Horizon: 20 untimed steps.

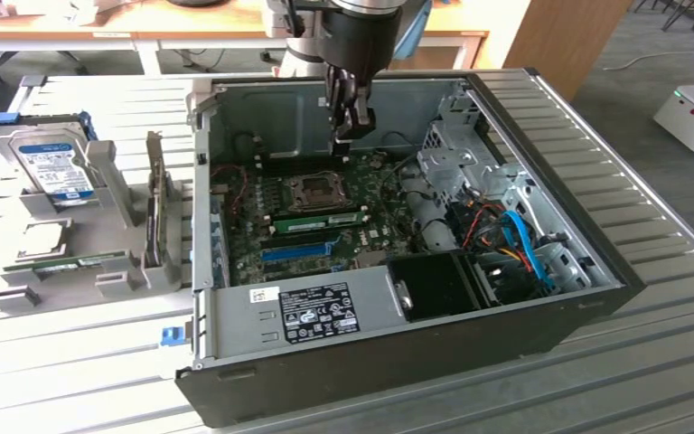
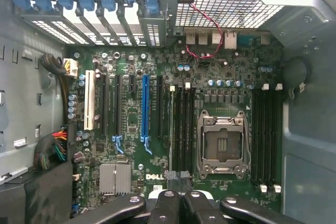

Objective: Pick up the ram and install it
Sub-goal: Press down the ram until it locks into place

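Note:
The ram, a thin green stick, stands on edge in a memory slot of the motherboard beside the CPU socket. In the wrist view its narrow top edge runs along the slot nearest the blue strip. My gripper hangs inside the open computer case, above the board and the socket and apart from the ram. Its black fingers are shut together with nothing showing between them.
The black case lies open on a ribbed metal table. On the exterior view's left, a grey stand holds a silver hard drive and another green stick. Drive cages and coloured cables fill the case's right side.

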Tool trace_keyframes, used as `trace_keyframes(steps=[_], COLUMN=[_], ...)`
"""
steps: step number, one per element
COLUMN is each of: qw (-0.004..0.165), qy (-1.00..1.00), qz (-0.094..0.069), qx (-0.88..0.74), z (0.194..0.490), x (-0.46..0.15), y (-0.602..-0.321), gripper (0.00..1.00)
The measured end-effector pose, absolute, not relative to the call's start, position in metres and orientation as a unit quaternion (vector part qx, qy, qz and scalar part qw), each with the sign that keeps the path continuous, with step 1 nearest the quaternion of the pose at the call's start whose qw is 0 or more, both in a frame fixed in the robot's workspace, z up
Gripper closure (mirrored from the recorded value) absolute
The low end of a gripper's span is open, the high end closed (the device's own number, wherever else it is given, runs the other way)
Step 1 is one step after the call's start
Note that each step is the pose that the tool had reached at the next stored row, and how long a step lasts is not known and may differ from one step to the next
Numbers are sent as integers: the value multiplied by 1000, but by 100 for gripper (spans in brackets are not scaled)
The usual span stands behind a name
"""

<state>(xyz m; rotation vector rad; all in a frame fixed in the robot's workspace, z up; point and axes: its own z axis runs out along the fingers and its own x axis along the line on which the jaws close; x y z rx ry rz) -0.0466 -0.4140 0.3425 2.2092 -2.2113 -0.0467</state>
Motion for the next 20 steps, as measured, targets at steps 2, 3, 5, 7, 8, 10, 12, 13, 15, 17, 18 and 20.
trace_keyframes(steps=[2, 3, 5, 7, 8, 10, 12, 13, 15, 17, 18, 20], qw=[8, 8, 8, 8, 8, 8, 8, 8, 8, 8, 8, 8], qy=[-707, -707, -707, -707, -707, -707, -707, -707, -707, -707, -707, -707], qz=[-15, -15, -15, -15, -15, -15, -15, -15, -15, -15, -15, -15], qx=[707, 707, 707, 707, 707, 707, 707, 707, 707, 707, 707, 707], z=[344, 344, 346, 348, 349, 351, 352, 353, 353, 353, 353, 353], x=[-47, -47, -47, -47, -47, -47, -47, -47, -47, -47, -47, -47], y=[-414, -414, -414, -414, -414, -414, -414, -414, -414, -414, -414, -414], gripper=[89, 89, 89, 89, 89, 89, 89, 89, 89, 89, 89, 89])
